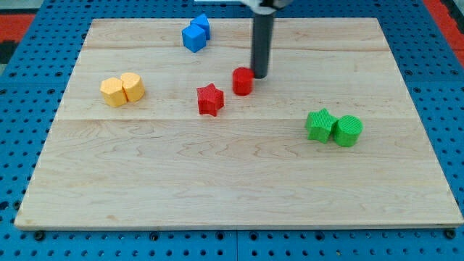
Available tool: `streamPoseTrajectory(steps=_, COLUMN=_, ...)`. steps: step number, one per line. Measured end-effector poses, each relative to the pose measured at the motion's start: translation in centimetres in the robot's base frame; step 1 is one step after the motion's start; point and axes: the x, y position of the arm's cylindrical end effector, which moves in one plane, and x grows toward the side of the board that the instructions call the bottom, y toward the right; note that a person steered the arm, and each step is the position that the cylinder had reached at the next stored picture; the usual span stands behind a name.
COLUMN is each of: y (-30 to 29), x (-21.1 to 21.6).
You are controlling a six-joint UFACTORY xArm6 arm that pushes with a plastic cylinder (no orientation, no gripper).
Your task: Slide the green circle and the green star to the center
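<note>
1. Your rod (262,40) comes down from the far edge of the view, slightly right of centre. It carries no gripper, so nothing is clasped or let go; it can only push.
2. My tip (259,75) sits on the board (239,188) just right of the red cylinder (243,81), touching it or very nearly so; contact cannot be confirmed.
3. The red star (210,99) lies just left of and slightly nearer than the red cylinder, apart from it.
4. The green star (320,125) and green circle (348,131) sit side by side on the right half of the board, star on the left, touching or nearly so. Both are well apart from the tip, to its right and nearer.
5. Two yellow blocks (122,89) sit touching at the left side; their shapes are not clear.
6. Two blue blocks (196,32) sit touching at the far edge, left of the rod; their shapes are not clear.
7. The board rests on a blue pegboard (22,116).
</note>
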Motion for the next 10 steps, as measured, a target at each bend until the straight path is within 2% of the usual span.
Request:
streamPoseTrajectory(steps=1, y=-3.6, x=0.7)
streamPoseTrajectory(steps=3, y=4.3, x=0.6)
streamPoseTrajectory(steps=4, y=12.3, x=0.7)
streamPoseTrajectory(steps=5, y=23.1, x=2.1)
streamPoseTrajectory(steps=6, y=29.8, x=6.9)
streamPoseTrajectory(steps=7, y=30.6, x=13.7)
streamPoseTrajectory(steps=8, y=27.7, x=16.4)
streamPoseTrajectory(steps=10, y=26.8, x=16.4)
